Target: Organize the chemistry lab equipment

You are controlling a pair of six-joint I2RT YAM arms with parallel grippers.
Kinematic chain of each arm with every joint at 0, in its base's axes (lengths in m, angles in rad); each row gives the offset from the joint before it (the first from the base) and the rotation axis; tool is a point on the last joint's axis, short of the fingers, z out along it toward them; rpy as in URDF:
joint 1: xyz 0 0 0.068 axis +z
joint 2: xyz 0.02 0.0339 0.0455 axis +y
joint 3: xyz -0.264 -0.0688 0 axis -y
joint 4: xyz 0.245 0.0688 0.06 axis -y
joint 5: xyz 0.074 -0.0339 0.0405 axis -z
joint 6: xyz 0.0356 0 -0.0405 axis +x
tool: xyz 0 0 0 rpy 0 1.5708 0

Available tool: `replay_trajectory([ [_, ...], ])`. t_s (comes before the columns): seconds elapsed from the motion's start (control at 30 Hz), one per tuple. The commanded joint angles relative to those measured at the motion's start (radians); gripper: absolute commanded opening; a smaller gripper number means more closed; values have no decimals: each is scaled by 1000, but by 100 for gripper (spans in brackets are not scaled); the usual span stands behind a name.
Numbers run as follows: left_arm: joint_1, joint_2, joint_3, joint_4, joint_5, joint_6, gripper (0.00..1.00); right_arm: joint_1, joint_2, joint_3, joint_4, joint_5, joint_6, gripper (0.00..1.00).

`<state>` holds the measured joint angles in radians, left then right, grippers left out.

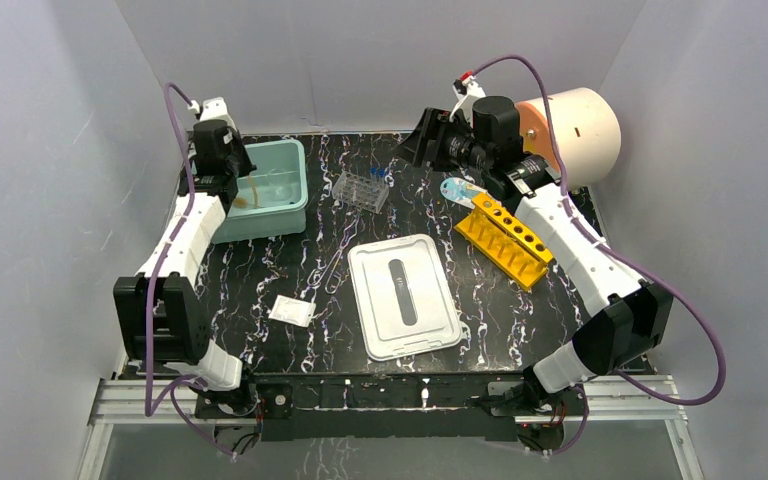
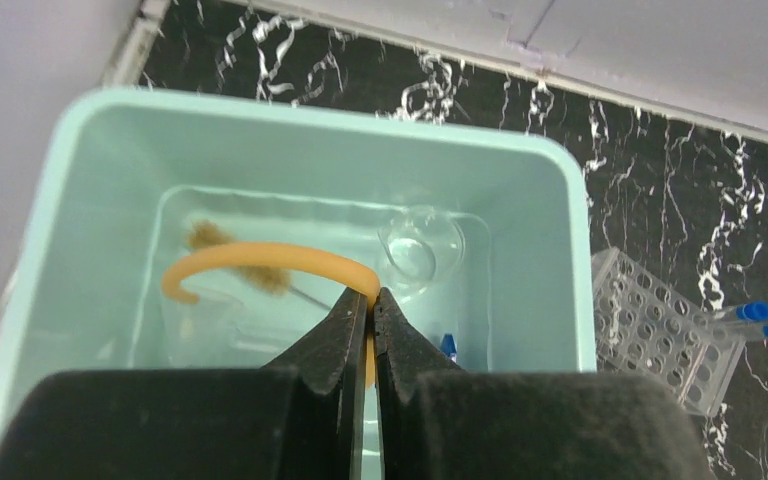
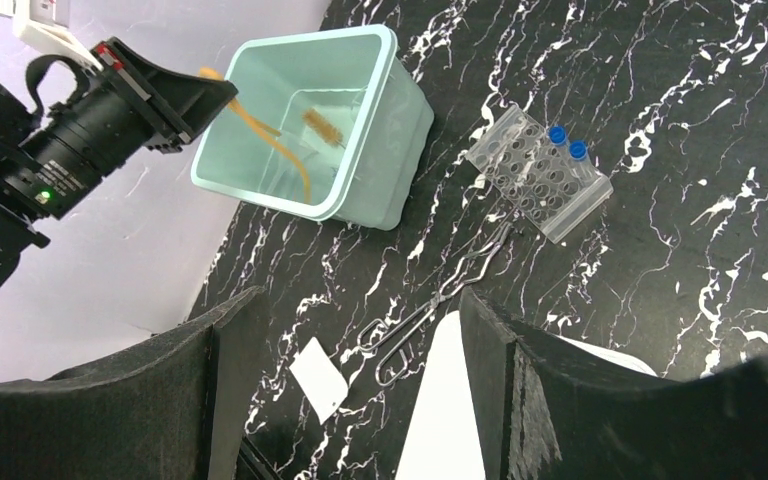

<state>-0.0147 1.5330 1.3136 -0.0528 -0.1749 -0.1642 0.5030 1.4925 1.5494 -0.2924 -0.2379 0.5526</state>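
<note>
My left gripper (image 2: 371,300) hangs over the teal bin (image 2: 310,115), shut on the tan rubber tubing (image 2: 260,257), which arcs left and down into the bin. In the bin lie a clear beaker, a brown brush (image 2: 222,245) and a blue-capped tube (image 2: 448,346). My right gripper (image 3: 360,300) is raised at the back of the table, open and holding nothing. Below it are metal tongs (image 3: 440,300) and a small white packet (image 3: 318,378). The clear rack (image 1: 360,190) holds two blue-capped tubes (image 3: 564,142). The yellow rack (image 1: 507,238) lies at the right.
A white lid (image 1: 403,295) lies flat in the middle of the black marble table (image 1: 500,320). The cream drum (image 1: 575,135) stands at the back right behind the right arm. A small blue-and-white item (image 1: 460,190) lies beside the yellow rack. Grey walls close in three sides.
</note>
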Motion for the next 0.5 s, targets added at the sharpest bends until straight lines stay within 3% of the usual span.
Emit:
replay_trajectory([
  [0.0,7,14,-55,48,54,-114,0,-10,6,-9,75,-24,12,78],
  [0.2,8,92,-48,35,98,-165,1,-11,8,-27,80,-22,10,77],
  [0.47,7,158,49,-64,44,-163,38,-11,-25,-72,72,8,13,76],
])
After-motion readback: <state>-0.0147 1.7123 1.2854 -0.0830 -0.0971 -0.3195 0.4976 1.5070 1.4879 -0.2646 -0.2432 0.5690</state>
